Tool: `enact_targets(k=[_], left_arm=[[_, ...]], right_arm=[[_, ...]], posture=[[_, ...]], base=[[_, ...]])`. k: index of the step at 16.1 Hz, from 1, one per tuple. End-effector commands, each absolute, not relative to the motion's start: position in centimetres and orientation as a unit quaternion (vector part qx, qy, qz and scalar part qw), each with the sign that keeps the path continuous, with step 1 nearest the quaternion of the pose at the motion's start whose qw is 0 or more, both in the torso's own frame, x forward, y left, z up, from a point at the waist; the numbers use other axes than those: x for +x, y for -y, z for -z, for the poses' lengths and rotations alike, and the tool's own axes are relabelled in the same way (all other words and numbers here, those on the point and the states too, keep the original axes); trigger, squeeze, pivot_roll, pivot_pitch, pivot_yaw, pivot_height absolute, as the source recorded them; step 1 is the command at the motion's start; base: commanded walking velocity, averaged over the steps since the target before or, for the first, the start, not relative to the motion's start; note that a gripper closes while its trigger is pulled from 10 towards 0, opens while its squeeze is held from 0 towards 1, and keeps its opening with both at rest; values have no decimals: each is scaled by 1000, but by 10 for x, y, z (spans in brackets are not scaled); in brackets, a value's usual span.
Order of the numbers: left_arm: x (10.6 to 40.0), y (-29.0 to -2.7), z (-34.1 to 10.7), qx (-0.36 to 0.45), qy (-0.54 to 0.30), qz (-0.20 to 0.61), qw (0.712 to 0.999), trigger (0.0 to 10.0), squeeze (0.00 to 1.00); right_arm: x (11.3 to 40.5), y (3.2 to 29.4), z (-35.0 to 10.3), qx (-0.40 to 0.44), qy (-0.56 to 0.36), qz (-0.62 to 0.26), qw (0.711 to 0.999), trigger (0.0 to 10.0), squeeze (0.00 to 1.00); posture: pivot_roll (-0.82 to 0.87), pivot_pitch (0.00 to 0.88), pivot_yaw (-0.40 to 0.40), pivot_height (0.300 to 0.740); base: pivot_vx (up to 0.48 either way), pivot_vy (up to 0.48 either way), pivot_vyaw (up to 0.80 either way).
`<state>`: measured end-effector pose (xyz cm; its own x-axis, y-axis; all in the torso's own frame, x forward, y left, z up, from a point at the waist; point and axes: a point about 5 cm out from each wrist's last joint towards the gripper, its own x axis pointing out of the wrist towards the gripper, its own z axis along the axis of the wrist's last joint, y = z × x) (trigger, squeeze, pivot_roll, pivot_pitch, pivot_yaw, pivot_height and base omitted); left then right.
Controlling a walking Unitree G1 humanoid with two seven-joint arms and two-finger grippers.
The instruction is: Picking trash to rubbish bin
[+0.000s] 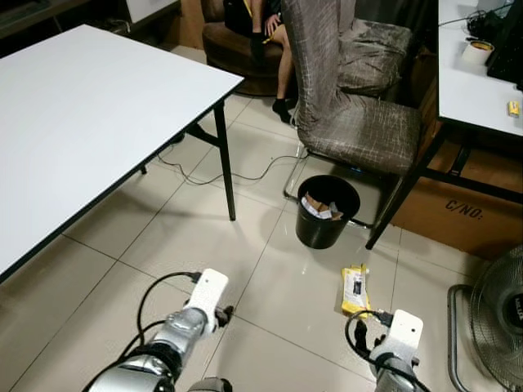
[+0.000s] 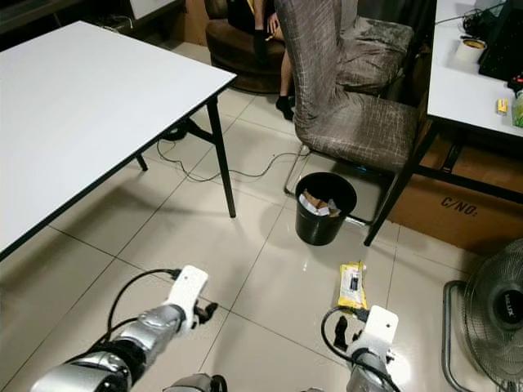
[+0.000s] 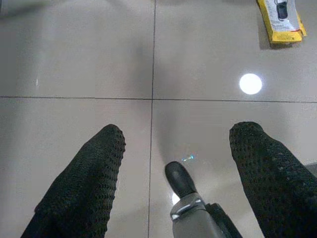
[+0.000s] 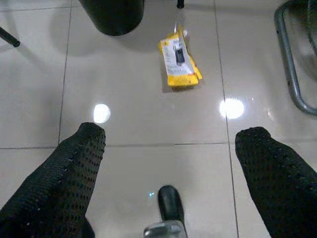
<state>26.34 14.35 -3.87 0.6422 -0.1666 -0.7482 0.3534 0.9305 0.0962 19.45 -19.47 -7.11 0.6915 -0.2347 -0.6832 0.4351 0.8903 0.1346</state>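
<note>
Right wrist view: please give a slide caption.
Open black fingers hover above a flat yellow packet on the tiled floor.

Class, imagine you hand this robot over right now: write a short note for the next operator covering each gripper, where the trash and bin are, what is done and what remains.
Left gripper: open, holding nothing, above bare floor tile.
Right gripper: open, holding nothing, pointing towards the trash, not yet touching it.
Flat yellow plastic packet with a white label: lying on the tiled floor, just short of the bin, on the right arm's side.
Round black plastic rubbish bin: upright beside the grey fabric chair, with some crumpled paper already inside.
Done: robot faces the packet and bin.
Left: lower the right gripper, grasp the packet, drop it in the bin.
</note>
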Motion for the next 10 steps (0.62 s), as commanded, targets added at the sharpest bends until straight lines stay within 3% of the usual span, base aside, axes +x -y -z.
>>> enact_targets(k=[1, 10], left_arm=[[259, -145, 42, 115, -408, 143, 894, 10000, 0], [259, -142, 42, 123, -407, 151, 892, 10000, 0]], right_arm=[[186, 192, 77, 152, -362, 187, 901, 10000, 0], [182, 194, 80, 146, -377, 187, 895, 10000, 0]], posture=[[45, 84, -9, 740], [55, 68, -11, 740]], base=[[0, 0, 0], [0, 0, 0]])
